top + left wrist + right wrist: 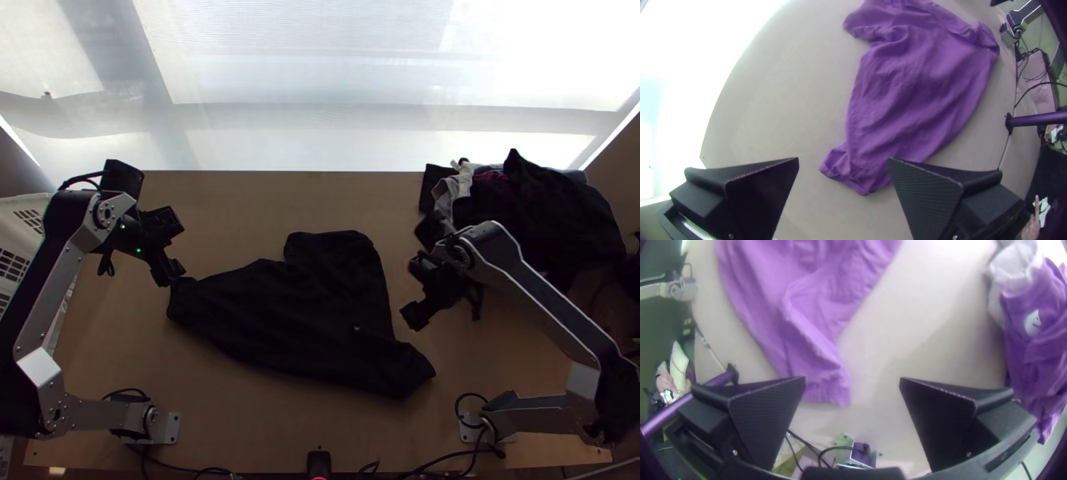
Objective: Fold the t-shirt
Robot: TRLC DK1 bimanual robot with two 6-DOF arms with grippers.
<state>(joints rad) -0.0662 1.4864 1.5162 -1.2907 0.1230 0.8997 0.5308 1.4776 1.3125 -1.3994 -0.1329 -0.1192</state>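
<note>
One dark t-shirt (296, 312) lies across the middle of the worktop (240, 210), mostly flat but askew and creased, broad on the robot's right and tapering towards the left. Whether any layer is already turned under, I can't tell from how it lies. To my eye the job is at its start: getting the cloth gripped and squared up, with no neat fold made.

The left gripper (843, 162) stands wide, nothing between its fingers, at the shirt's narrow end (852, 171), well above the cloth. The right gripper (852, 378) is wide too and holds nothing; it sits off the broad side, a little apart from the fabric, with the near right corner (412, 374) of the shirt the closest part to it. That corner looks rumpled, perhaps a sleeve.

Next, I'd say, the left should lower onto the narrow end and pinch it, while the right moves in to take the rumpled corner, so the pair can pull the shirt straight before folding. A pinch too shallow might slip off or catch just one layer.

Beyond the right arm is a heap of clothes (544, 204), well apart from the shirt.
</note>
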